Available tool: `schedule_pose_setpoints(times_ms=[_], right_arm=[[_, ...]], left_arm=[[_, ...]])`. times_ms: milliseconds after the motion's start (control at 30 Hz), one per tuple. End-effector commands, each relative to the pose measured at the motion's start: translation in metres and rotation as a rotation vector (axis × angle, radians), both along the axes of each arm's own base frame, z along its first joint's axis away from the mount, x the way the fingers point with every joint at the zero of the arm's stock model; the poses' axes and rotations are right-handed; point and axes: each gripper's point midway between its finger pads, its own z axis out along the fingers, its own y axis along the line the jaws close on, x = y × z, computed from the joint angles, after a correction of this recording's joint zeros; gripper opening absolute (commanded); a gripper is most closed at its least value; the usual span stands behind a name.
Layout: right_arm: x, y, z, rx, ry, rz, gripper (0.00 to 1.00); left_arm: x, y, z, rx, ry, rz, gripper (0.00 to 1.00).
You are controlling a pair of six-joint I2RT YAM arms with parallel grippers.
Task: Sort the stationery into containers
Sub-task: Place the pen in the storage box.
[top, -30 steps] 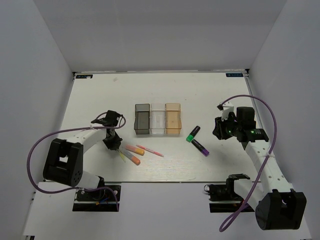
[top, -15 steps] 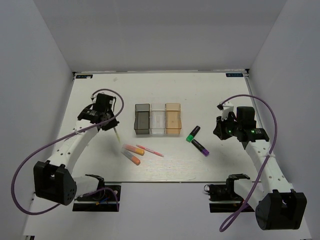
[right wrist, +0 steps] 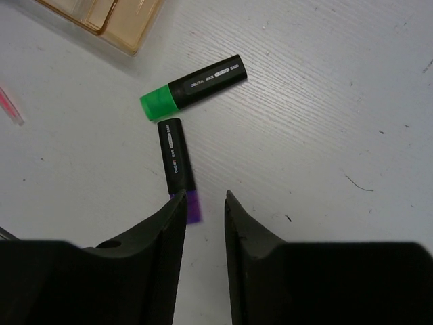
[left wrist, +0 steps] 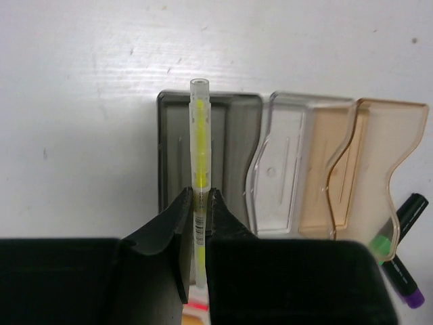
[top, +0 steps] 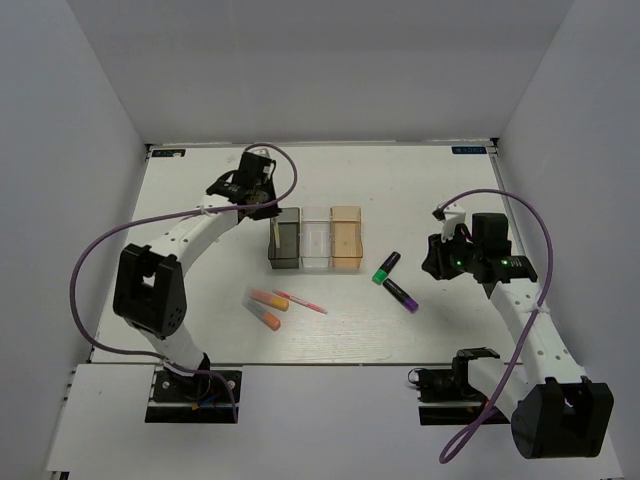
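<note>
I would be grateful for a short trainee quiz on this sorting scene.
1. True or false: the left tool grips a yellow pen.
2. The bin under the pen is: A) grey B) clear C) tan.
3. What does the right tool hold?

Key: 1 true; 2 A; 3 nothing, it is open.
</note>
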Motion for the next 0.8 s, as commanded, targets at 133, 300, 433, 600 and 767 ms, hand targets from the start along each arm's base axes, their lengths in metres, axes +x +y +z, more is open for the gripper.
schedule_pose_setpoints(times_ms=[133, 300, 433, 600, 767], right_arm=[[0.005, 0.004, 0.008, 0.007, -0.015, 0.028, 0.43], [0.005, 0.004, 0.005, 0.001, -0.009, 0.031, 0.52], [0.006, 0.003, 0.005, -0.005, -0.008, 0.026, 0.53], [0.005, 0.003, 0.003, -0.006, -0.001, 0.027, 0.54], [0.003, 0.005, 0.004, 0.005, 0.004, 0.045, 0.19]], left_arm=[[0.032, -0.021, 0.008, 0.045, -0.093, -0.053, 0.0], [0.03, -0.033, -0.021, 0.062, -0.051, -0.066, 0.17], [0.027, -0.037, -0.026, 0.062, -0.047, -0.07, 0.37], [0.022, -0.037, -0.022, 0.062, -0.043, -0.073, 0.51], [0.002, -0.036, 0.008, 0.05, -0.086, -0.092, 0.07]])
